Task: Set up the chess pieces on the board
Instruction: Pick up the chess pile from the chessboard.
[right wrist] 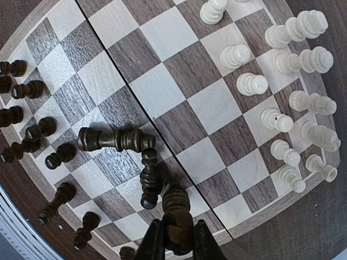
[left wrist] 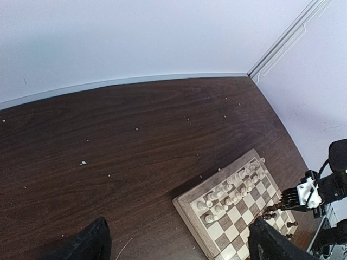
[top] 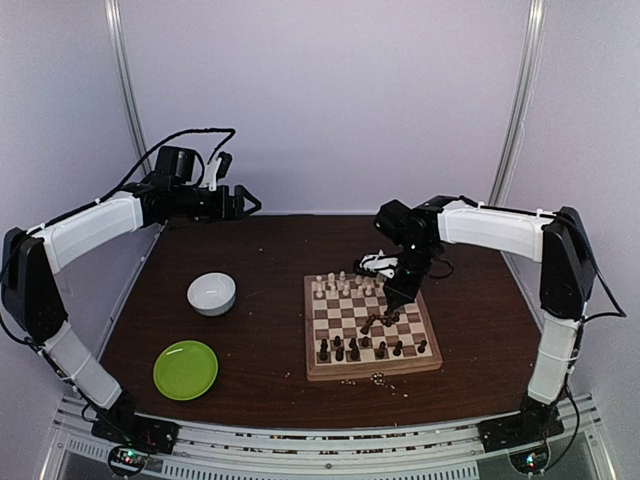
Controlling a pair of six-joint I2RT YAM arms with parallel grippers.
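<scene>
Pinched in the right gripper (right wrist: 176,242), a dark chess piece (right wrist: 176,211) hangs near the board's (right wrist: 162,32) edge, one end hidden between the jaws; the left gripper (left wrist: 181,241) gapes wide, tips in view.

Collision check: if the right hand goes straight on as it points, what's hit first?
Probably the toppled dark piece just ahead of the held dark piece in the right hand; depth unclear.

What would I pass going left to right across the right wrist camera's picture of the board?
The standing dark pieces → toppled dark pieces → dark piece held in the right gripper → cream pieces.
</scene>
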